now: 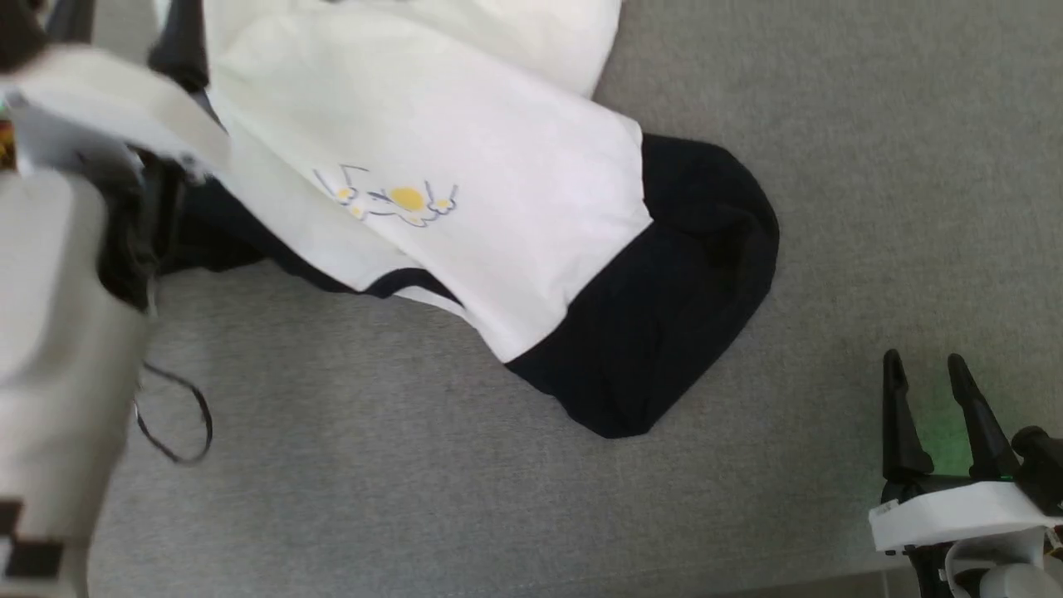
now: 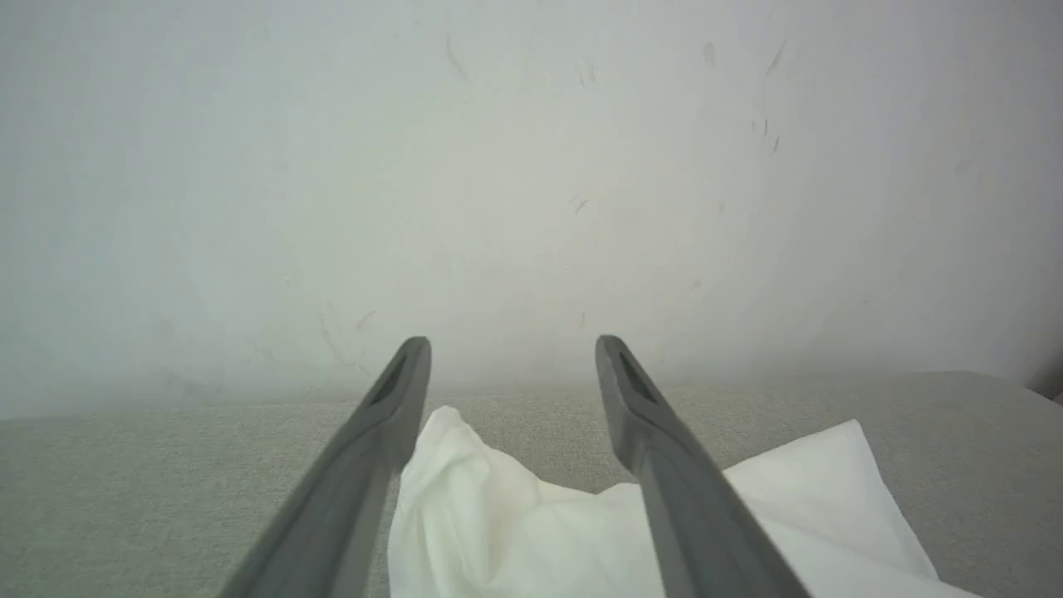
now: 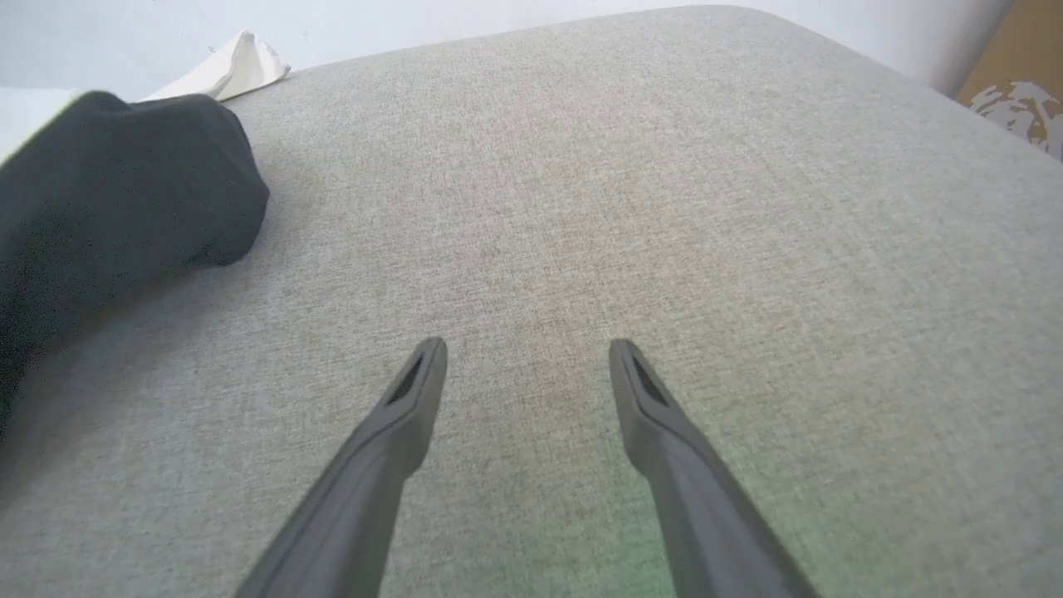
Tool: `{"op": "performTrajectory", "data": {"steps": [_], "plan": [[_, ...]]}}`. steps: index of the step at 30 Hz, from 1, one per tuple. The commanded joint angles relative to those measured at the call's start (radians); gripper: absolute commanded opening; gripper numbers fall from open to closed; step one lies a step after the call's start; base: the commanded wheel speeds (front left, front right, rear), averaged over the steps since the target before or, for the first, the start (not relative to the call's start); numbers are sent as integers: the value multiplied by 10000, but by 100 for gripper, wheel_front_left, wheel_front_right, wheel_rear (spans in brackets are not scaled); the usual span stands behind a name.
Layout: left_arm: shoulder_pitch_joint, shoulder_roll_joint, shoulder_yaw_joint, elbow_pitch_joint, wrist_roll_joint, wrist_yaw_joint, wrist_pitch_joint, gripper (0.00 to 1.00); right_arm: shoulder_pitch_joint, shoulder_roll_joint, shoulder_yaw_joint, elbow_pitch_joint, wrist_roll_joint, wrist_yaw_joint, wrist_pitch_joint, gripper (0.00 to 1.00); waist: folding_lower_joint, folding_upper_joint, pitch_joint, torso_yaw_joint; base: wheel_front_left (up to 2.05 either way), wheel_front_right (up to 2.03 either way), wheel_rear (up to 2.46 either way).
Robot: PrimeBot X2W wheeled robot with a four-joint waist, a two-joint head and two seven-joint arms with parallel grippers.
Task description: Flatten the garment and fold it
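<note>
The garment (image 1: 465, 149), white with a small yellow and blue print (image 1: 390, 201), lies crumpled on the grey cushioned surface (image 1: 374, 465). One black sleeve (image 1: 664, 316) spreads toward the front right. My left forearm (image 1: 50, 349) rises along the left edge beside the shirt. In the left wrist view my left gripper (image 2: 512, 345) is open, with a bunched white fold of the garment (image 2: 498, 515) lying loose below and between its fingers. My right gripper (image 1: 923, 361) is open and holds nothing, hovering over bare surface right of the sleeve (image 3: 108, 183).
A pale wall (image 2: 531, 166) stands just behind the surface's far edge. A thin black cable loop (image 1: 178, 419) hangs by my left arm. A brown cardboard box (image 3: 1017, 91) sits past the surface's rounded far corner. Bare grey fabric (image 3: 664, 208) stretches right of the garment.
</note>
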Motion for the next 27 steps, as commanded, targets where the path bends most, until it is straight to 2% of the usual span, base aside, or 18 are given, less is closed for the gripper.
{"op": "performTrajectory", "data": {"steps": [1,3,7,11,12,14,17,20,23,27], "plan": [[600,-11,29,-400,100,214,-331,100,53,22,-27,35,-80,-7,-30,100,1,0,-752,534,0,0,0],[1321,90,-136,-1130,455,466,-753,100,150,22,-40,58,-103,-7,-30,100,1,0,-1073,673,0,0,0],[3022,102,-152,-2651,911,1257,-1302,100,348,22,-75,64,-151,-7,-30,100,1,0,-1597,879,0,0,0],[5083,-213,315,-4160,1180,2212,-1557,100,522,22,-32,39,-180,-7,-30,100,1,0,-2034,908,0,0,0],[5083,-213,315,-4160,1180,2212,-1557,100,522,22,-32,39,-180,-7,-30,100,1,0,-2034,908,0,0,0],[6168,-543,786,-5087,1534,2545,-1584,100,601,22,-31,28,-189,-7,-30,100,1,0,-2200,890,0,0,0],[8065,-1433,1532,-6319,2231,2555,-1590,100,710,22,-26,17,-201,-7,-30,100,1,0,-2388,855,0,0,0],[9754,-2350,2121,-6565,2852,2424,-1591,100,842,22,-109,5,-207,-7,-30,100,1,0,-2546,914,0,0,0],[10609,-2970,2432,-6360,3370,1897,-1592,100,1021,22,-209,-22,-277,-7,-30,100,1,0,-2704,1104,0,0,0],[10781,-3368,2714,-6139,4076,1248,-1593,100,1082,22,-97,-3,-411,-7,-30,100,1,0,-2887,1410,0,0,0]]}}
